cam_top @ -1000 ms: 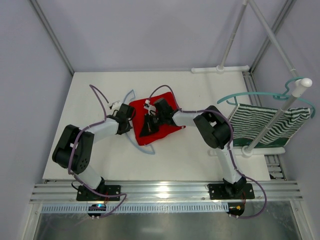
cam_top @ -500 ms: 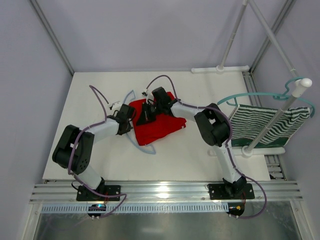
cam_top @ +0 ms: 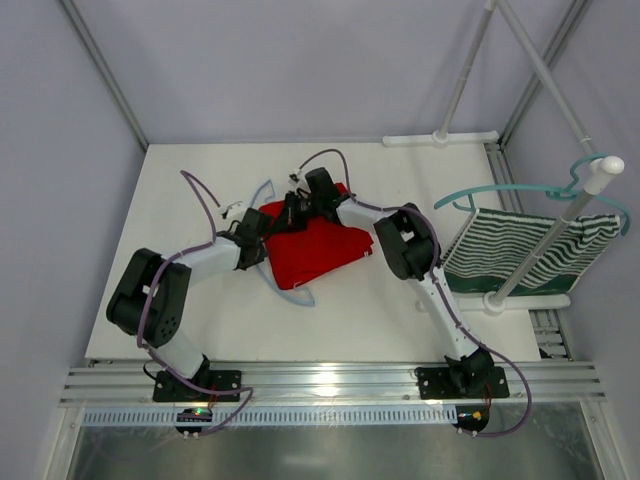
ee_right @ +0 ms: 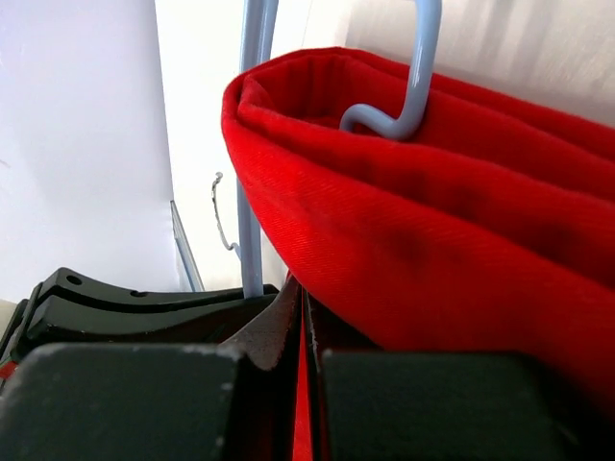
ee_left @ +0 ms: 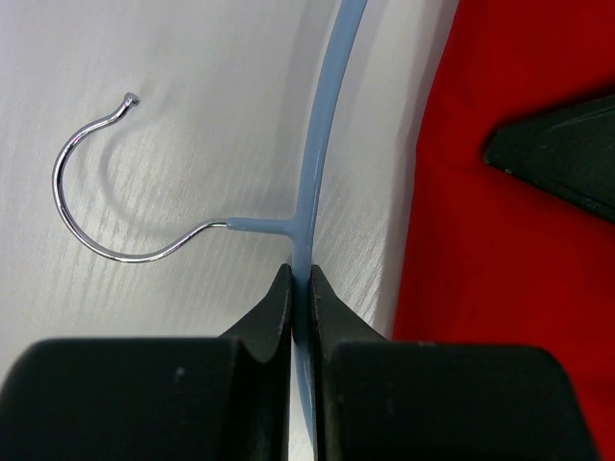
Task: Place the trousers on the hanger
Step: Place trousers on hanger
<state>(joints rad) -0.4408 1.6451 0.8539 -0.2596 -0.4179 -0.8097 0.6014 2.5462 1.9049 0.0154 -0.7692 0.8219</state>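
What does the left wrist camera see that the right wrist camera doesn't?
Only the left wrist view: the left gripper pinching the pale blue hanger right beside where its hook joins, with the whole shiny hook in view. Only the right wrist view: the right gripper shut on the red trousers, and the hanger's wavy bar resting against their fold. Both: hanger, trousers and hook, though the hook is just a tiny sliver in the right wrist view.
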